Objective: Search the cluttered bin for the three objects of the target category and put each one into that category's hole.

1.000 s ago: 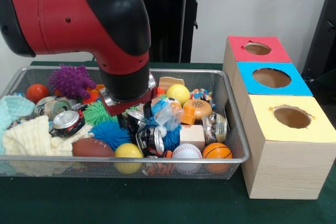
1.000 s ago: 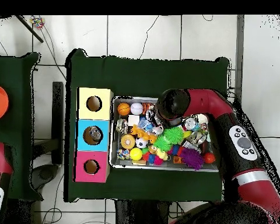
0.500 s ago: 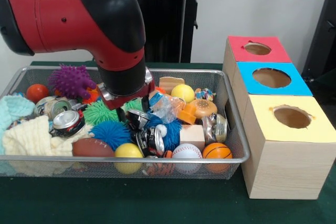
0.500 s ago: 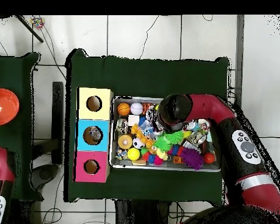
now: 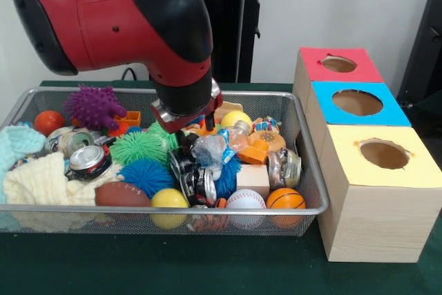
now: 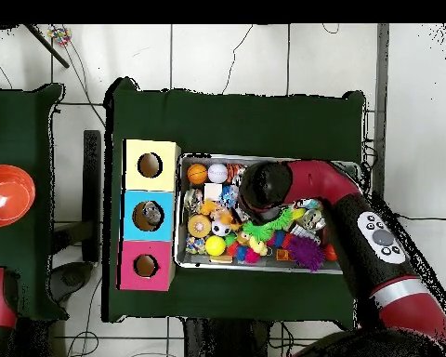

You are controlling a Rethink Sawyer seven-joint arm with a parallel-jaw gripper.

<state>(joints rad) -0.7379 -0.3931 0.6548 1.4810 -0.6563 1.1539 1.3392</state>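
The silver wire-mesh bin (image 5: 308, 170) is full of clutter: spiky purple (image 5: 93, 106), green (image 5: 138, 146) and blue (image 5: 145, 174) balls, crushed cans (image 5: 88, 159), a football (image 5: 121, 193), a baseball (image 5: 245, 200), a basketball (image 5: 285, 199), yellow balls (image 5: 168, 200) and cloths (image 5: 34, 181). Beside the bin stand three boxes, each with a hole: red (image 5: 338, 63), blue (image 5: 356, 101) and yellow (image 5: 383, 153). My gripper (image 5: 197, 128) hangs low over the middle of the bin, just above a crumpled clear plastic bottle. The arm (image 6: 264, 186) hides the gripper in the overhead view.
A wooden block (image 5: 253, 177) and a second crushed can (image 5: 199, 184) lie near the bin's front wall. An orange ball (image 5: 48, 121) sits at the far left. In the overhead view, something grey shows in the blue box's hole (image 6: 150, 215). A black pedestal (image 5: 221, 25) stands behind.
The arm has swung to the right in the front view, from over the cans toward the bin's middle back. The bottle has shifted slightly.
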